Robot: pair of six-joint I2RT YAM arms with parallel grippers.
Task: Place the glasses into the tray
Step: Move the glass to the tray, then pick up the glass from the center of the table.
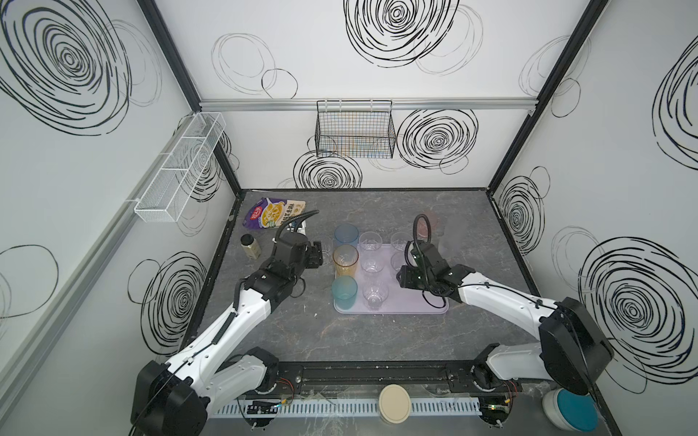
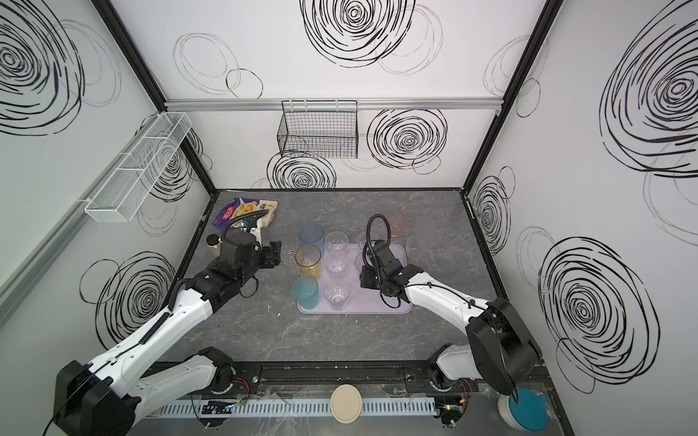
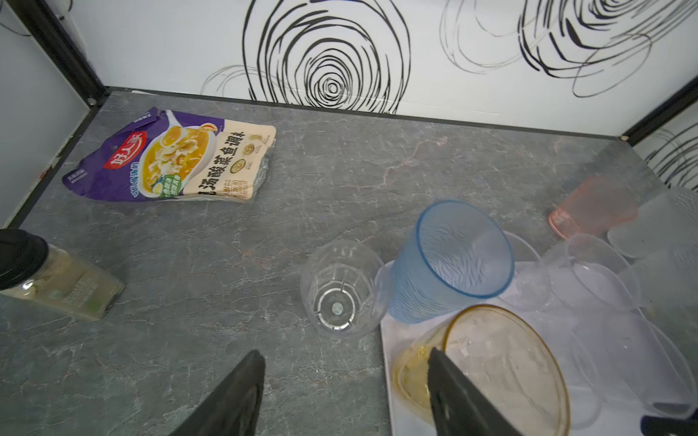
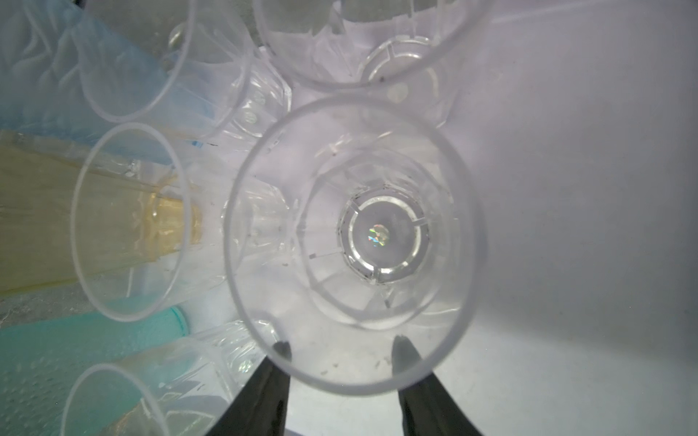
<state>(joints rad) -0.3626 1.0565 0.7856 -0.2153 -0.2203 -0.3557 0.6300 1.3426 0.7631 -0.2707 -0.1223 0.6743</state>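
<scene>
Clamping the short clear ribbed tumbler (image 4: 351,241) just under its rim, the right fingers (image 4: 264,396) hold it upright over a bare patch of the flat pale lavender tray (image 4: 566,226), close beside other clear tumblers (image 4: 128,222). Whether its base touches the tray yet I cannot tell. The left fingers (image 3: 234,396) stand apart and empty, low over the grey marbled table (image 3: 226,245). They are aimed at a second short clear tumbler (image 3: 343,290), upright on the table just beside the tray's edge and next to the tall blue tumbler (image 3: 453,256) and the tall amber tumbler (image 3: 491,358) already on the tray. In both top views the tall teal tumbler (image 1: 344,292) also stands in the tray, while the pink tumbler (image 2: 397,223) and the frosted tumblers (image 2: 422,234) wait on the table beyond its far right corner. The step in hand looks like a set-down on the right and an approach on the left. Next, the right fingers should part and rise straight up, clear of the crowded neighbours. The left fingers should ease forward to straddle the lone tumbler, then close gently without nudging it into the blue one.
</scene>
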